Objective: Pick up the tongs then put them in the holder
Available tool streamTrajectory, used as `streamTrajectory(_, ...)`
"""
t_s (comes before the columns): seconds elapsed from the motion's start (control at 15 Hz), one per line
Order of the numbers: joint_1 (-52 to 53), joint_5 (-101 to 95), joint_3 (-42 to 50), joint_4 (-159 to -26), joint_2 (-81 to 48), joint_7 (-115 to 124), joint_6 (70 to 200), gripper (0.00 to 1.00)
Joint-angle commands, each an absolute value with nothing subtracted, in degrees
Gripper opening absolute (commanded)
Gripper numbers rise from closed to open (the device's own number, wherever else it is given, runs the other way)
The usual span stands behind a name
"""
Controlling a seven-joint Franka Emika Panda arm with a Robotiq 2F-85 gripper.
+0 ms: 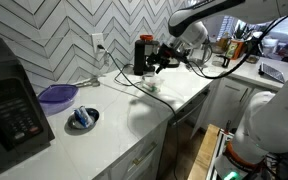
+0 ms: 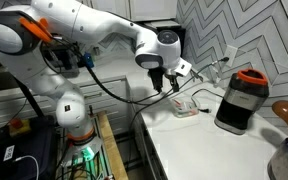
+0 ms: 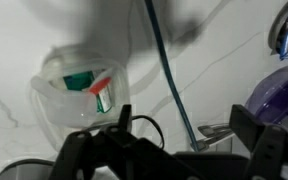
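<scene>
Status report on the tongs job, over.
Gripper open, empty, hovering near clear tub. Tongs apparently on counter beside purple bowl, not yet picked up. Cable runs close by them.

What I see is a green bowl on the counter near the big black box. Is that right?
Not quite. The bowl is purple, not green, as you can see in an exterior view. The rest is right: it sits on the counter near the big black box.
</scene>
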State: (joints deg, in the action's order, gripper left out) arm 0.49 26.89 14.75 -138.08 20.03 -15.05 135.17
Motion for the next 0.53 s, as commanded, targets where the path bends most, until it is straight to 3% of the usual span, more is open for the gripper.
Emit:
streamTrajectory(0.0, 3.17, 31.26, 13.05, -131.07, 13.98, -16.04, 134.04, 1.00)
streamTrajectory(0.27, 5.58, 33.40, 6.28, -120.64, 4.27, -9.39, 135.66, 1.00)
streamTrajectory(0.33, 3.34, 31.65, 6.91, -126.12, 10.05, -11.70, 135.14, 1.00)
streamTrajectory(0.47, 4.09, 32.16, 4.38, -122.12, 5.98, -9.50, 135.50, 1.00)
